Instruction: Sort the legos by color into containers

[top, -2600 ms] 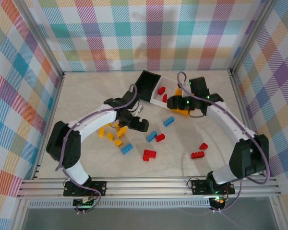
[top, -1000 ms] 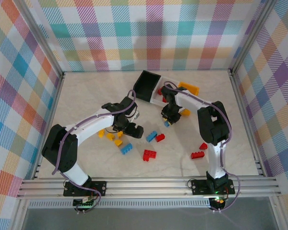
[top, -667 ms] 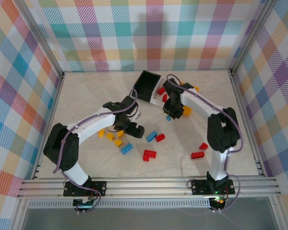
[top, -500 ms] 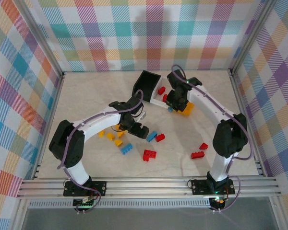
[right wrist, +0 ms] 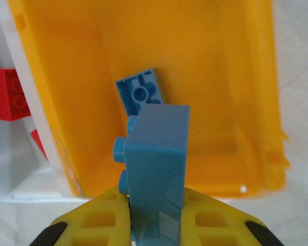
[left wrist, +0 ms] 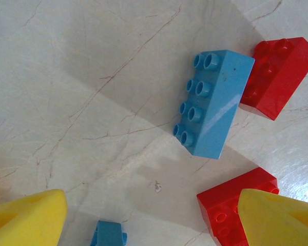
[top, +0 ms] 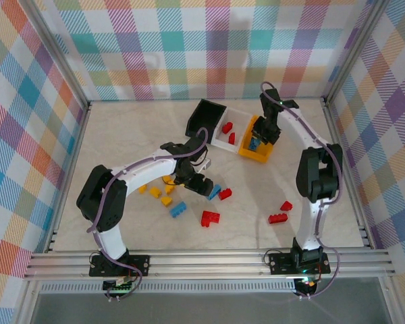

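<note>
Right claw (right wrist: 156, 205) is clamped on a light-blue studded plastic brick (right wrist: 158, 154), hanging right over the orange-yellow plastic bin (right wrist: 220, 61). That bin already has one small blue brick (right wrist: 141, 95) lying studs-down on its floor. Just beside it, the white plastic bin (top: 241, 120) holds a couple of red bricks (top: 227, 127). The black plastic bin (top: 204, 120) past that is too dark inside to tell.

Left claw (left wrist: 154, 215) has its jaws apart with nothing between them, well away from the orange-yellow bin, over a long blue brick (left wrist: 213, 102) that touches a red wedge brick (left wrist: 277, 72).

I'd call it under halfway. The yellow bricks (top: 158, 192) plus several blues and reds sit loose on the table, and I can't see any yellow binned.
</note>
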